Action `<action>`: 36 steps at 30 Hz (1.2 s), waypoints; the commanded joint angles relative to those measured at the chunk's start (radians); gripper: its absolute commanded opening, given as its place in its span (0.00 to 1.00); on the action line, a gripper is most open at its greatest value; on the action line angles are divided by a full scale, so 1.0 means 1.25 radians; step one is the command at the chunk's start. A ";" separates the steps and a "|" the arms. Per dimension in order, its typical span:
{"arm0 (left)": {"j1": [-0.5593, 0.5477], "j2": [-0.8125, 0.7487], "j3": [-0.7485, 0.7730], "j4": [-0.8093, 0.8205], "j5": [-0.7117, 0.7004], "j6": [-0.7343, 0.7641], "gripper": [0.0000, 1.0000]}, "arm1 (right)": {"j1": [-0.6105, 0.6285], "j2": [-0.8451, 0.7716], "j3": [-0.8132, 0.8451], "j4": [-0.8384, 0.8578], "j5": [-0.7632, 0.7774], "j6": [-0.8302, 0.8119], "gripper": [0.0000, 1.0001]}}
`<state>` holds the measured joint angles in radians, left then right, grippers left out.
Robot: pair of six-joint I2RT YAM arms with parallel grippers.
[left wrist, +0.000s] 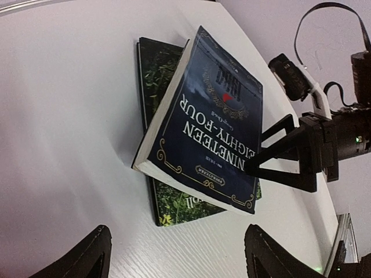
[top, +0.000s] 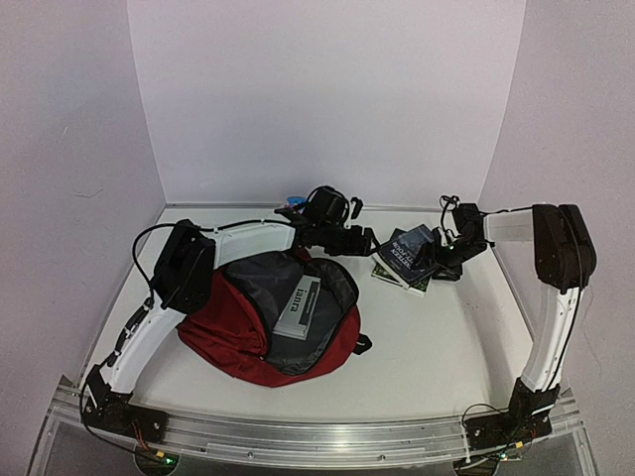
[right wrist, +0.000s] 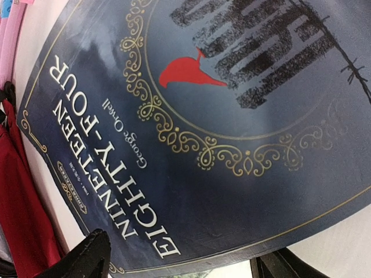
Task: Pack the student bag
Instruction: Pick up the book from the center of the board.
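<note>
Student bag [top: 223, 327] lies open behind my left gripper [left wrist: 177, 246]; the blue book is not in it yet.

My left gripper hovers with its fingers apart and nothing between them; straight ahead of it the blue book [left wrist: 203, 121] stands tilted on the green book [left wrist: 174, 202]; my right gripper [left wrist: 255, 156] meets its far edge, fingers apart around that edge, but I cannot tell whether they pinch it or only prop it; the bag sits left of my right gripper, mouth up, a grey book [top: 298, 307] inside; I judge the hold thin, so the blue book may slide off, or drag the green one across the table [left wrist: 69, 116]; my grippers are close, so a hurried reach could knock them together; a sagging bag rim could catch a corner.
</note>
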<state>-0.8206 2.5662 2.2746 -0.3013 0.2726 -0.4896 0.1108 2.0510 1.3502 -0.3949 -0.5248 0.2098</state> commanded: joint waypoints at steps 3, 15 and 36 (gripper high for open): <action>0.002 -0.013 0.022 0.019 0.007 0.001 0.75 | 0.007 0.062 -0.019 -0.019 0.069 0.008 0.69; 0.003 -0.122 -0.132 0.083 0.029 -0.004 0.71 | -0.153 -0.024 -0.118 0.151 -0.117 0.158 0.80; 0.004 -0.193 -0.192 0.090 0.009 0.004 0.72 | -0.168 0.111 -0.171 0.565 -0.099 0.480 0.53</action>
<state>-0.8135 2.3985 2.0498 -0.2074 0.2916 -0.4961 -0.1040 2.1429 1.1644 0.3568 -0.7169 0.7688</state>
